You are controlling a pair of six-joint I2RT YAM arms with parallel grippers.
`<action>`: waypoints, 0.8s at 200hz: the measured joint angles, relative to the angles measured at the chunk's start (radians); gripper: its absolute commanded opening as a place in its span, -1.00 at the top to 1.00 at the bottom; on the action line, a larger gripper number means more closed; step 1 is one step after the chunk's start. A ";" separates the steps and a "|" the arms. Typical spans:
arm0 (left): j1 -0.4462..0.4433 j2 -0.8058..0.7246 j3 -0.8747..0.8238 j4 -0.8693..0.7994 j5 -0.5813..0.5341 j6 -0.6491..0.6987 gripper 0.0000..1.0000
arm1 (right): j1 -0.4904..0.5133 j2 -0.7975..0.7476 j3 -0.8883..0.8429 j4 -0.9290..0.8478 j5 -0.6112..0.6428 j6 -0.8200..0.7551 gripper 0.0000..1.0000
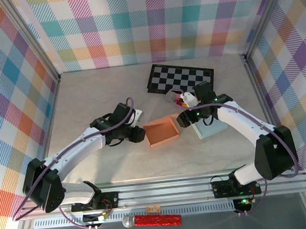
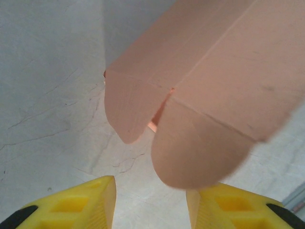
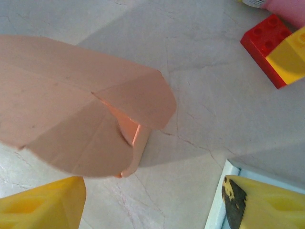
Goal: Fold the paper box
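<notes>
The salmon-coloured paper box (image 1: 161,131) lies mid-table as a shallow open tray. My left gripper (image 1: 139,135) sits at its left edge, jaws open, with the box's rounded corner flaps (image 2: 190,143) just ahead of the yellow fingers (image 2: 81,205) and nothing between them. My right gripper (image 1: 181,120) is at the box's right corner, also open; the box's flaps (image 3: 90,119) hang in front of its yellow fingers (image 3: 47,205), not gripped.
A black-and-white checkered board (image 1: 180,78) lies behind the box. Small toys, including red and yellow bricks (image 3: 271,45), sit by the right wrist. A pale blue-white tray rests under the right arm. Plaid walls enclose the table.
</notes>
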 measured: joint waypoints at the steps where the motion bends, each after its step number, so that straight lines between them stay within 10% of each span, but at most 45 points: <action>1: 0.000 0.002 0.000 0.002 -0.002 0.000 0.15 | 0.002 0.003 0.000 0.002 0.000 -0.001 -0.52; 160: 0.000 0.176 0.145 0.036 -0.096 -0.005 0.42 | 0.041 0.179 0.173 -0.010 0.021 -0.021 0.04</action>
